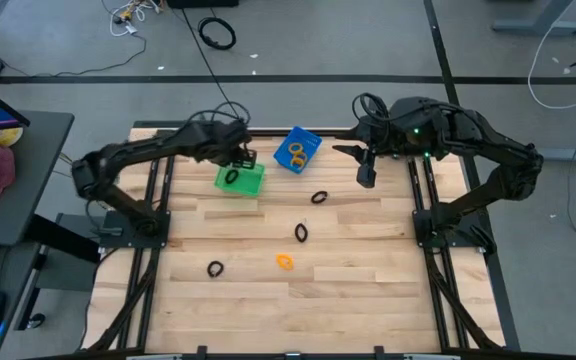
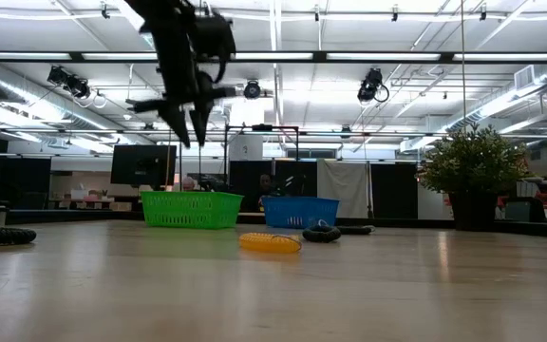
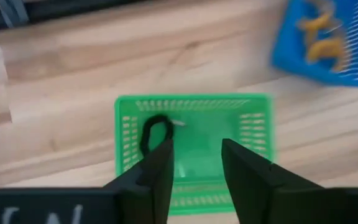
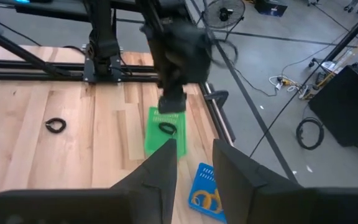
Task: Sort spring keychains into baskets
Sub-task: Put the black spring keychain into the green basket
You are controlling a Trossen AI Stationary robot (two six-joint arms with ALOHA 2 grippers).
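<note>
Spring keychains are lying split between the worktop [image 1: 368, 290] and the two baskets in the high view. One black ring [image 1: 232, 177] is sitting inside the green basket [image 1: 252, 182], directly beneath the left end effector [image 1: 245, 157], which is hanging just over that basket with nothing in it, apparently because the ring has been let go there. Orange rings [image 1: 298, 152] are resting in the blue basket [image 1: 290, 160], suggesting the sort is going by colour. Out on the wood, three black rings [image 1: 318, 197] [image 1: 301, 232] [image 1: 215, 268] and one orange ring [image 1: 284, 261] are waiting. The right end effector [image 1: 366, 176] is hovering beside the blue basket.

From the low view, the green basket [image 2: 191, 209] and blue basket [image 2: 300, 211] are standing side by side at the far edge, an orange ring [image 2: 270, 242] lying nearer with a black one [image 2: 322, 233] just behind it. An end effector [image 2: 186, 119] is hanging above the green basket, its fingers pointing down.

Through the left wrist view, the fingers [image 3: 157, 171] are standing apart and empty over the green basket [image 3: 253, 134], the black ring [image 3: 156, 132] lying against one wall.

Through the right wrist view, the right arm's own fingers [image 4: 166, 168] are standing narrowly parted, gripping nothing, and looking down on both baskets [image 4: 156, 138] [image 4: 202, 190].
</note>
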